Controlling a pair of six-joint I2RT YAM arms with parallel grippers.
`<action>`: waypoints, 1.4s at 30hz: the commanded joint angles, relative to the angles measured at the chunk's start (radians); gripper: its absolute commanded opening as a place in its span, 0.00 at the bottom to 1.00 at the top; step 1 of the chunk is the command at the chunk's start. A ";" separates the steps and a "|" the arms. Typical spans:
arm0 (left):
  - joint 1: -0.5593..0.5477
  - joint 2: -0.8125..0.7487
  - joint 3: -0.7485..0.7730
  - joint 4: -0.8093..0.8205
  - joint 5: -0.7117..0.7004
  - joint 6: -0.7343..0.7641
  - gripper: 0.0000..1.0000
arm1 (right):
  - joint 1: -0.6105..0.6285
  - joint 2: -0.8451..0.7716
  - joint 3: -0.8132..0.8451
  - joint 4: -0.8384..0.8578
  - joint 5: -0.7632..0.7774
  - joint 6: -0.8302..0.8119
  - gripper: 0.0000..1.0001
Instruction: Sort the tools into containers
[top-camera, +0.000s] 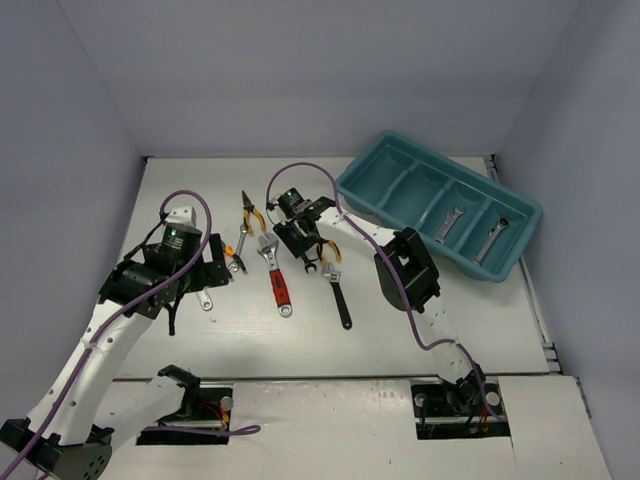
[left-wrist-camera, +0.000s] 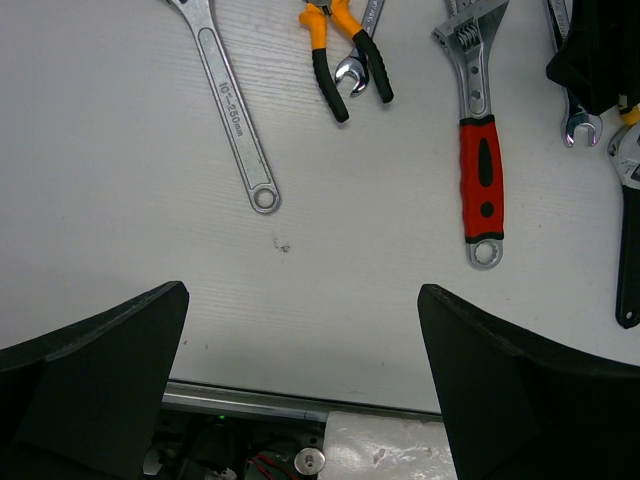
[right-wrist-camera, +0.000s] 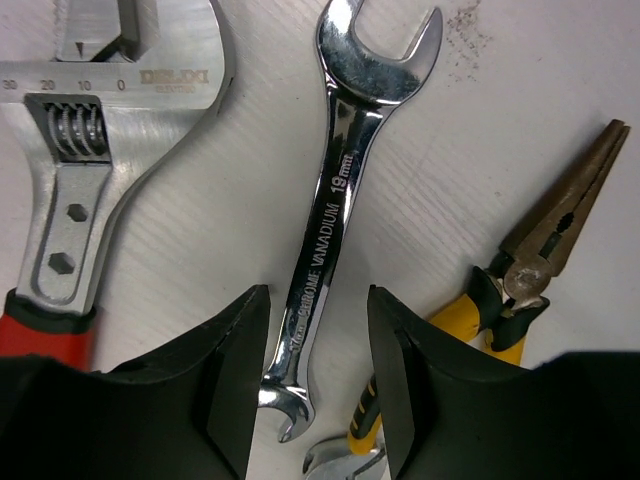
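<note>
The right gripper (right-wrist-camera: 318, 340) straddles the open-end wrench (right-wrist-camera: 335, 190) flat on the counter (right-wrist-camera: 230, 210), unclamped; a skewed close could pivot it into the needle-nose pliers (right-wrist-camera: 545, 250). The left gripper (left-wrist-camera: 300, 340) gapes empty.

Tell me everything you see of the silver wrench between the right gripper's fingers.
The silver wrench is a polished double open-ended spanner, stamped CHROME VANADIUM 19mm. It lies flat on the white table, between a red-handled adjustable wrench and yellow-handled pliers. The right gripper straddles its lower shank, apparently without touching.
</note>
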 joint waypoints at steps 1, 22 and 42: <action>0.008 -0.012 0.010 0.017 0.007 -0.009 0.97 | 0.007 -0.007 0.017 0.010 0.004 -0.001 0.40; 0.008 0.038 0.041 0.022 0.017 0.004 0.97 | 0.048 -0.326 -0.574 0.013 0.007 0.161 0.08; 0.009 0.057 0.077 0.020 0.018 0.032 0.97 | 0.083 -0.352 -0.594 -0.009 -0.007 0.213 0.27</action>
